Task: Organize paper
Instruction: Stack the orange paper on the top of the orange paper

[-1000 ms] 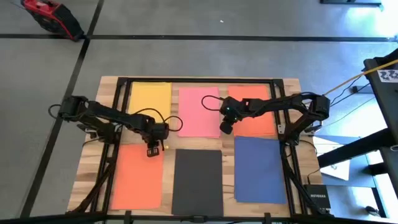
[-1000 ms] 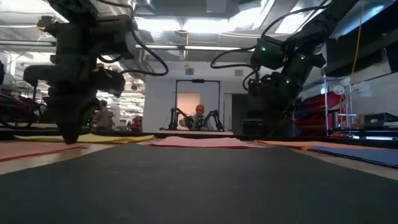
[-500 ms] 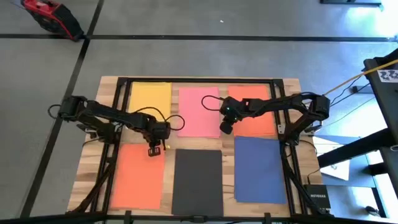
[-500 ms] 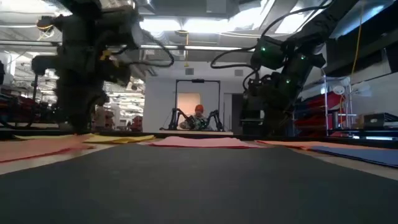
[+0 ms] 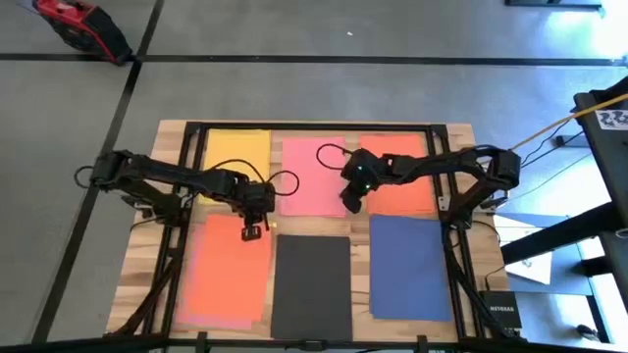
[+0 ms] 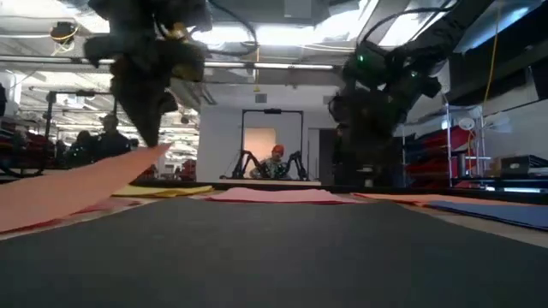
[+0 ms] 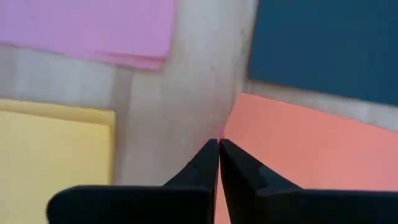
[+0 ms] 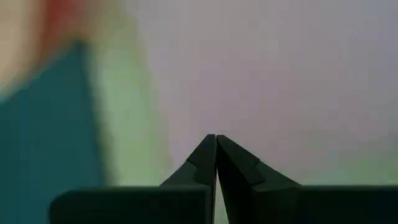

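Paper sheets lie on the wooden table. Yellow [image 5: 235, 155], pink [image 5: 312, 172] and orange [image 5: 402, 199] form the far row. Another orange sheet [image 5: 224, 275] with a pink one under it, a black one [image 5: 312, 284] and a dark blue one [image 5: 410, 267] form the near row. My left gripper [image 5: 252, 232] is shut on the near orange sheet at its far right corner. My right gripper [image 5: 349, 203] is shut and hovers low over the pink sheet's right edge; I cannot tell whether it touches the sheet. My left gripper pinches the near orange sheet's far right corner [image 7: 231, 127] between its two fingers, coming from above. That corner [image 6: 141, 158] is raised off the table and slopes up to the fingertips. The rest of the sheet lies on the table. One layer or several, I cannot tell.
Dark frame rails [image 5: 186, 176] run along the table's left, right and far sides under the arms. Bare wood shows between the two rows of sheets [image 5: 294, 224]. A red device [image 5: 83, 25] lies on the floor beyond the far left corner.
My left gripper has risen and gone a little toward the table's right and far edges, taking the near orange sheet's far right corner up with it. That corner now slopes off the table and the sheet has shifted slightly rightward. My right gripper has edged toward the left.
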